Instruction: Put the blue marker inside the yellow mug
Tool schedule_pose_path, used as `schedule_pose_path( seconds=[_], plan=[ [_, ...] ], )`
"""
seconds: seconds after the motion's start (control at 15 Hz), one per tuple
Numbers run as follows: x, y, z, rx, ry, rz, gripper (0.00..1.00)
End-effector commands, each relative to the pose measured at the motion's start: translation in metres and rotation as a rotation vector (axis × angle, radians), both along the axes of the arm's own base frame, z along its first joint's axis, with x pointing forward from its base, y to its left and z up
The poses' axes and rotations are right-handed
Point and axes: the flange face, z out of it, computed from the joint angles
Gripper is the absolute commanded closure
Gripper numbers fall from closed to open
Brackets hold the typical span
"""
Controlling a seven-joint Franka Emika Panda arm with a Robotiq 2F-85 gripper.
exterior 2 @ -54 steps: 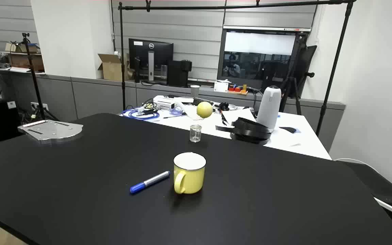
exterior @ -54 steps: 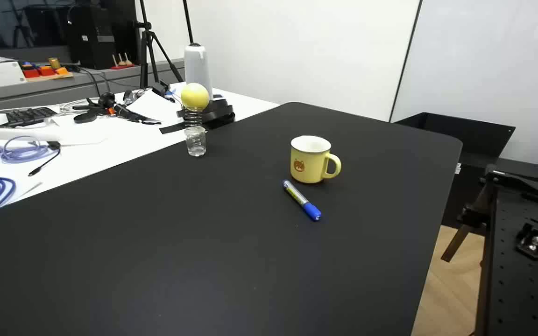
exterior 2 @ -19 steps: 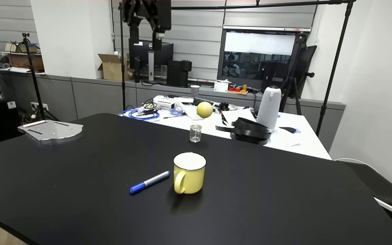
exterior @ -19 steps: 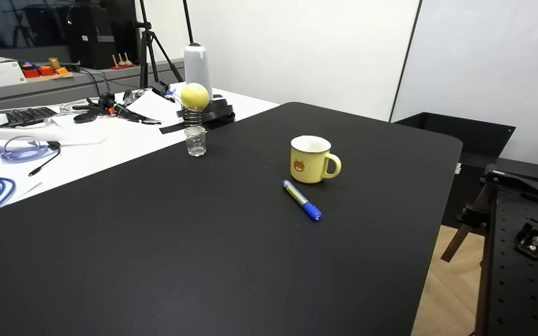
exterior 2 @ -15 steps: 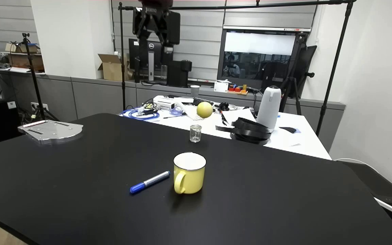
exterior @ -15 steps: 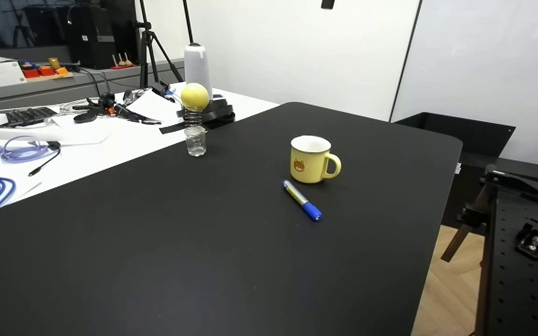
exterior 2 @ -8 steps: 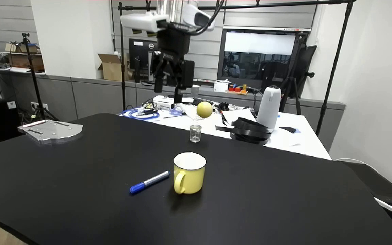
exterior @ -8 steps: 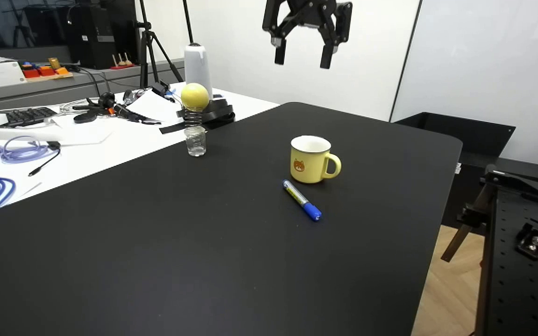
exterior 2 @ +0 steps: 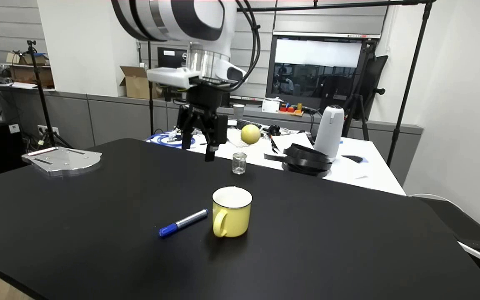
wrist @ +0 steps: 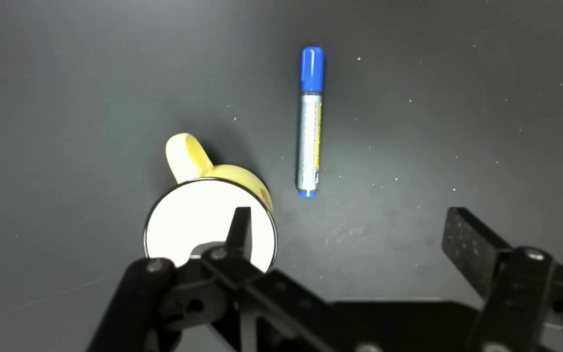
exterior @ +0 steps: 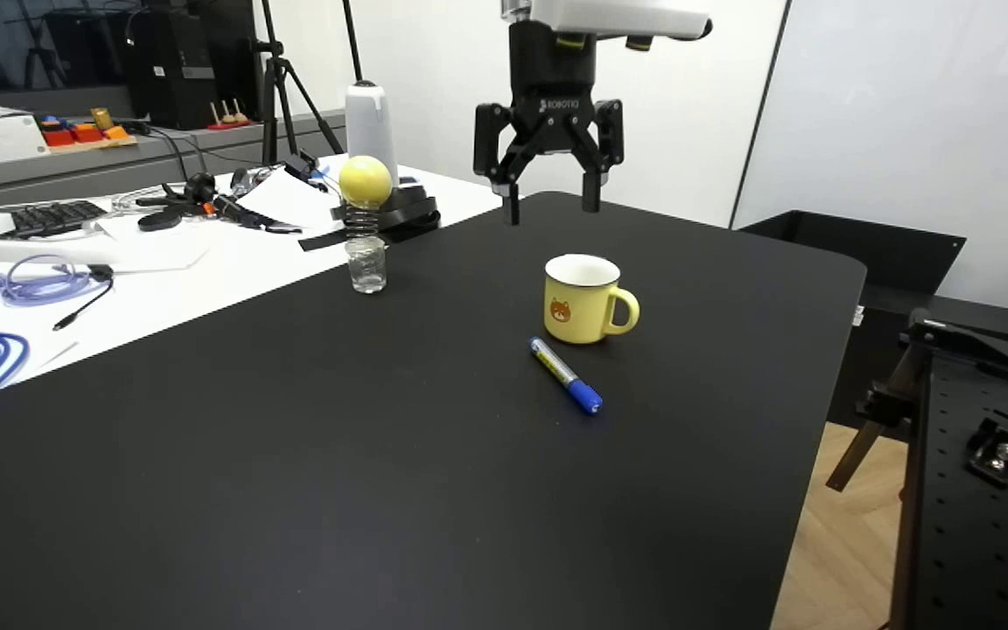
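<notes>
The blue marker [exterior: 567, 376] lies flat on the black table in both exterior views [exterior 2: 183, 223], with a whitish barrel and blue cap. In the wrist view the marker [wrist: 310, 132] stands lengthwise, cap at the top. The yellow mug [exterior: 570, 315] stands upright close beside it, handle outward; it also shows in an exterior view [exterior 2: 240, 221] and at lower left in the wrist view [wrist: 236, 176]. My gripper [exterior: 551, 210] is open and empty, above the table. It also shows in an exterior view [exterior 2: 198, 151]. In the wrist view the gripper's [wrist: 349, 220] left finger overlaps the mug's opening.
A small clear glass [exterior: 367, 273] stands near the table's edge by a white table [exterior 2: 373, 166] with cables and a yellow ball [exterior 2: 250, 134]. A silvery plate [exterior 2: 63, 161] lies on the black table's far left. A black perforated bench [exterior: 968, 525] stands beside the table.
My gripper has come into both exterior views from above and moved down toward the table, open throughout. The marker and the mug have not moved.
</notes>
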Motion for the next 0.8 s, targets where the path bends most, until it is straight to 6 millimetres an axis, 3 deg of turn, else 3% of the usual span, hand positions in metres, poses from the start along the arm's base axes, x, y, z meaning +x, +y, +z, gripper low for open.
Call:
schedule_pose_path(
  seconds=[0.0,0.33,0.73],
  plan=[
    [0.001,0.004,-0.006,-0.002,0.006,0.007,0.0],
    [0.0,0.0,-0.008,-0.007,0.008,0.002,0.0],
    [0.013,0.022,-0.049,-0.071,0.033,0.101,0.0]
  ],
)
